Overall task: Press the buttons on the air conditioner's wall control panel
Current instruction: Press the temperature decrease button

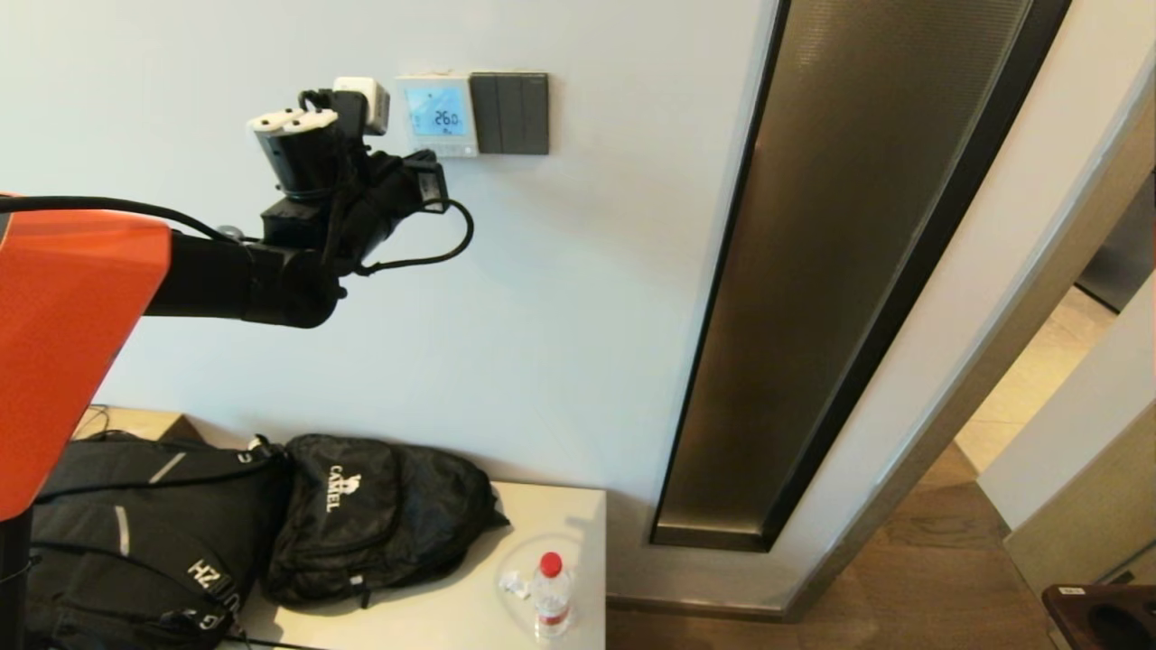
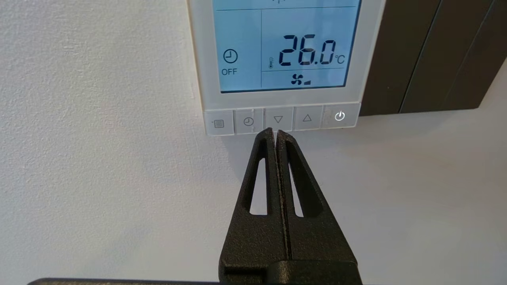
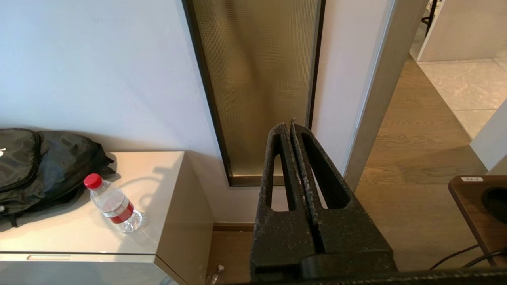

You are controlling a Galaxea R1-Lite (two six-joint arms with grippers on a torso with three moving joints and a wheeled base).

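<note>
Fingers of left gripper (image 2: 275, 132), pressed together, meet the buttons' (image 2: 278, 119) lower edge.

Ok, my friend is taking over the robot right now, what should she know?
Left gripper: shut, tips at the lower edge of the buttons, lined up with the down-arrow one; contact can't be confirmed.
Right gripper: shut, parked low, pointing at the tall framed glass in the wall.
The wall control panel is lit and reads 26.0.
Done: the arm is up at the panel.
Left: press the buttons, then pull the arm back.
</note>
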